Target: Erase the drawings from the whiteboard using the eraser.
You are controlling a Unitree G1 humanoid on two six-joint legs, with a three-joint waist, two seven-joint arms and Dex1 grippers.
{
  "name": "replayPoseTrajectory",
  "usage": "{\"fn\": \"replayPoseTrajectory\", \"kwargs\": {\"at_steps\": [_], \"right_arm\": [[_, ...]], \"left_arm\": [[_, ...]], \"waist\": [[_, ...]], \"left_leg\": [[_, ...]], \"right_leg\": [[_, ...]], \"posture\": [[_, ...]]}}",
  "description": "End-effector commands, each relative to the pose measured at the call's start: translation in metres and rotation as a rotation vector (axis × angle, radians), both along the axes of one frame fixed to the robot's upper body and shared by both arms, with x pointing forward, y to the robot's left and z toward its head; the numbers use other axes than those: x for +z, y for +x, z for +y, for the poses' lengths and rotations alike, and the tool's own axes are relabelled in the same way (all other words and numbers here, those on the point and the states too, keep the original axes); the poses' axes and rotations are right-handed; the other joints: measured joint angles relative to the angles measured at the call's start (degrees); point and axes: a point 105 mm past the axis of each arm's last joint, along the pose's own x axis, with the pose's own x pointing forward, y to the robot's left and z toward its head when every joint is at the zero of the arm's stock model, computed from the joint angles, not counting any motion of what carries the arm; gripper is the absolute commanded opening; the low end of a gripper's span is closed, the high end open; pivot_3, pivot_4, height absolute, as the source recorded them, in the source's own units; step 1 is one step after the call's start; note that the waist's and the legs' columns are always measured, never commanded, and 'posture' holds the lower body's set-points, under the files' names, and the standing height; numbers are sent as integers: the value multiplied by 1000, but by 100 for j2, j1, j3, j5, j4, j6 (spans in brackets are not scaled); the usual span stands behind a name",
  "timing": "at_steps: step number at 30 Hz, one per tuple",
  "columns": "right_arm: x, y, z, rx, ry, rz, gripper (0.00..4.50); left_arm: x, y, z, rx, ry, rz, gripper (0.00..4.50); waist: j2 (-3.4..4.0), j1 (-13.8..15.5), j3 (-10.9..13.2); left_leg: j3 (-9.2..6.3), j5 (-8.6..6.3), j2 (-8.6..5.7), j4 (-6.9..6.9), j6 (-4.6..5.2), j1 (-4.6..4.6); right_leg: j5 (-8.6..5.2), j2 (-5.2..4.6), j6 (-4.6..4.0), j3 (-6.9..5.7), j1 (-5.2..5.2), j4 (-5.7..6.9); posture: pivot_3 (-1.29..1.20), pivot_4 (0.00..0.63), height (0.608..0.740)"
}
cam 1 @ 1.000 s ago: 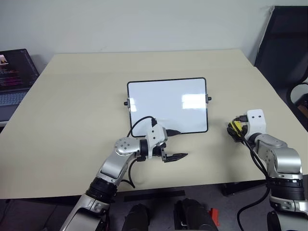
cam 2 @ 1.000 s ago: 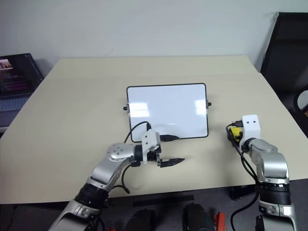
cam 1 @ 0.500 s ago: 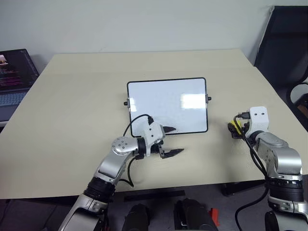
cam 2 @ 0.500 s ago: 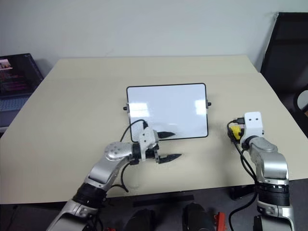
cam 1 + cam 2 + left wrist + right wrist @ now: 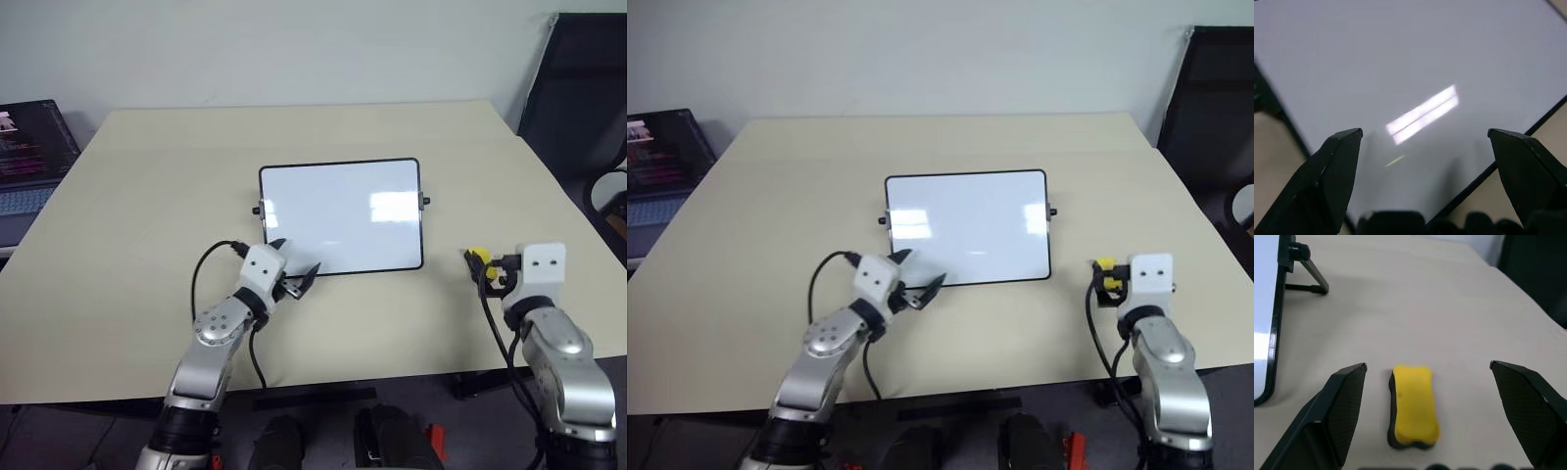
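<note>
Right gripper (image 5: 1427, 377) has backed off with jaws spread, empty; eraser (image 5: 1413, 405) released on the table (image 5: 147, 196), lower right, beside the whiteboard (image 5: 341, 215). Left gripper (image 5: 292, 272), also spread and empty, swung to the board's lower-left corner. No drawings visible; wiping looks finished.

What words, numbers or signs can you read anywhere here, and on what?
None can be read.
The whiteboard bears no writing or drawing that can be made out, just light glare.
The laptop screen at the table's far left edge shows rows of text and a small picture, too small to read.
The yellow eraser has no label on the side that shows.
</note>
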Motion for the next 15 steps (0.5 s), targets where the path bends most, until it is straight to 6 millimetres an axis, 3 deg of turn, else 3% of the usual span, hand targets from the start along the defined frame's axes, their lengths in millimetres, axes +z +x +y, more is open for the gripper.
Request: {"fn": "replayPoseTrajectory", "kwargs": {"at_steps": [1,6,12,15], "right_arm": [[27,-14,3,-28,-67,-157,4425],[20,-19,19,-18,-63,-161,4425],[4,-25,28,15,-57,-102,4425],[3,-25,31,19,-43,-97,4425]], "left_arm": [[12,-8,26,132,10,-57,4500],[5,-29,52,232,33,-27,4500],[1,-54,60,270,52,20,4500],[3,-56,61,273,56,23,4500]], "waist": [[0,0,0],[0,1,-1],[-2,13,-1],[-2,13,-1]], "left_leg": [[0,0,0,0,0,0],[1,0,3,2,-1,3],[-1,-1,7,0,-1,-1],[-2,-1,8,2,-2,-1]], "right_leg": [[0,0,-1,1,0,-1],[-20,0,-34,-1,1,-2],[-22,-14,-36,-1,1,-6],[-24,-22,-38,-4,0,-7]], "posture": [[0,150,740],[0,150,740],[0,150,740],[0,150,740]]}}
